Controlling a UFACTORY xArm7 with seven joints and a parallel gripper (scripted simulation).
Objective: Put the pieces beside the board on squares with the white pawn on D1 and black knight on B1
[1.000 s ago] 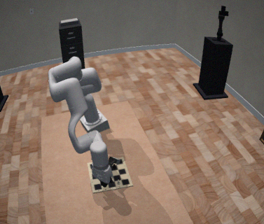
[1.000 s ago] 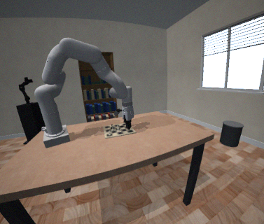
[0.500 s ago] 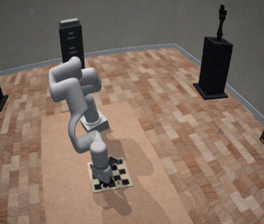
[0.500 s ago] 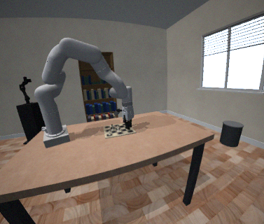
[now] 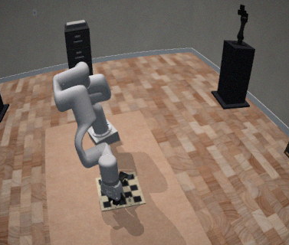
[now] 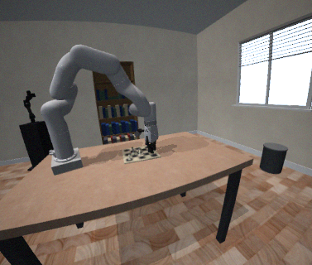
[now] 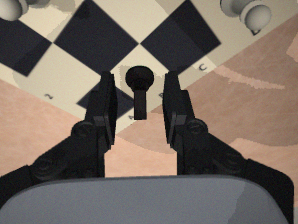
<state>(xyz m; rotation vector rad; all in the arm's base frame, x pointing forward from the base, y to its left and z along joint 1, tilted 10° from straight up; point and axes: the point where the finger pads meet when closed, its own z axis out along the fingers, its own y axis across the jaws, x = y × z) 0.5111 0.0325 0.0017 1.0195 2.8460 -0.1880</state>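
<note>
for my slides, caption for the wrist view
Open jaws straddle a black piece standing upright at the chessboard edge.

The wooden table (image 6: pixel 116 186) has a light brown top and dark legs. The arm's grey base block (image 6: pixel 77 165) sits on it toward 9 o'clock in the exterior view. The chessboard (image 6: pixel 126 160) lies flat near the middle of the top, at about 3 o'clock from the base block.
</note>
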